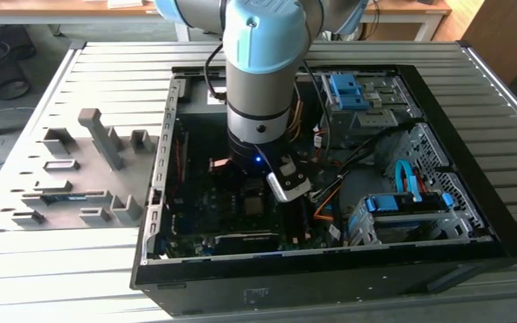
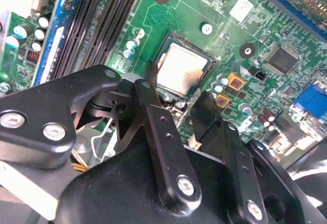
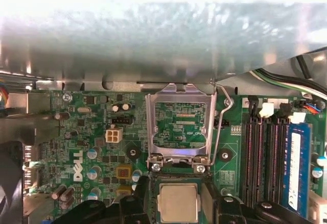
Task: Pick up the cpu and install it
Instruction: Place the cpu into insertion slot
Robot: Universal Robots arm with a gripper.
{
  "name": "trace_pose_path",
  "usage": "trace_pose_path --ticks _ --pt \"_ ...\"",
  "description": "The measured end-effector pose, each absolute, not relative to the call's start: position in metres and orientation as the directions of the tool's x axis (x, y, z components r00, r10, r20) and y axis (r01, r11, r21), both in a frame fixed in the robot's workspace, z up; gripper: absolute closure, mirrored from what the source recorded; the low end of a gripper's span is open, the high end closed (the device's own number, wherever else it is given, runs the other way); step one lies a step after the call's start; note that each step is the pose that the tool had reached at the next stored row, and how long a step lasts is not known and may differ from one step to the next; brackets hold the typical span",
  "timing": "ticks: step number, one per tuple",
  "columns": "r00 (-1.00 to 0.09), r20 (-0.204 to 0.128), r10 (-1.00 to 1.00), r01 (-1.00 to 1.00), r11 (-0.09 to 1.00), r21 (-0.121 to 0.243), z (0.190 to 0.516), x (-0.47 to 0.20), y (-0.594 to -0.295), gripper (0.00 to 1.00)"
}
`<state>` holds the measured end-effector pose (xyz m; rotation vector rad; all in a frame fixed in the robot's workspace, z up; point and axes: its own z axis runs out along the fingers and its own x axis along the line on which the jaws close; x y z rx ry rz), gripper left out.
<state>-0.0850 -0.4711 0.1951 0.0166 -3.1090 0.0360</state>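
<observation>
The cpu (image 2: pixel 180 69), a small square chip with a dull silver top, lies flat in the socket on the green motherboard (image 2: pixel 184 9). In the first wrist view the cpu (image 3: pixel 178 202) sits just in front of the raised socket cover (image 3: pixel 179 127). My gripper (image 2: pixel 173 93) hovers close over it, open, and its two black fingers (image 2: pixel 145 98) stand apart on either side of the chip without clamping it. In the exterior view the arm reaches down into the computer case (image 1: pixel 501 235), and the cpu (image 1: pixel 254 204) shows just below the wrist.
Black memory slots (image 2: pixel 97 24) run beside the socket. Drive cages with blue clips (image 1: pixel 402 205) and loose cables (image 1: pixel 330 195) crowd the case on the exterior view's right. Grey fixture blocks (image 1: pixel 88 168) stand on the slatted table (image 1: pixel 61 269) on that view's left.
</observation>
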Motion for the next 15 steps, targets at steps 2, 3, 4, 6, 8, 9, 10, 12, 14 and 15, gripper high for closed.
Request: trace_pose_path --ticks 2,3,4,6,8,9,10,12,14,15 --pt "-0.999 0.038 -0.01 -0.011 1.0 -0.023 0.195 -0.083 -0.472 0.47" --pt "-0.999 0.041 -0.01 -0.011 1.0 -0.023 0.195 -0.082 -0.474 0.47" --pt "-0.999 0.042 -0.01 -0.011 1.0 -0.023 0.195 -0.082 -0.476 0.47" --pt "-0.999 0.042 -0.01 -0.011 1.0 -0.023 0.195 -0.082 -0.48 0.47" --pt "-0.999 0.042 -0.01 -0.011 1.0 -0.023 0.195 -0.082 -0.485 0.47" --pt "-0.999 0.042 -0.01 -0.011 1.0 -0.023 0.195 -0.082 -0.487 0.47" --pt "-0.999 0.043 -0.01 -0.011 1.0 -0.023 0.194 -0.082 -0.488 0.47" --pt "-0.999 0.043 -0.01 -0.011 1.0 -0.023 0.194 -0.082 -0.489 0.47" --pt "-0.999 0.043 -0.01 -0.011 1.0 -0.023 0.193 -0.082 -0.489 0.47" --pt "-0.999 0.043 -0.01 -0.011 1.0 -0.023 0.193 -0.082 -0.49 0.47"
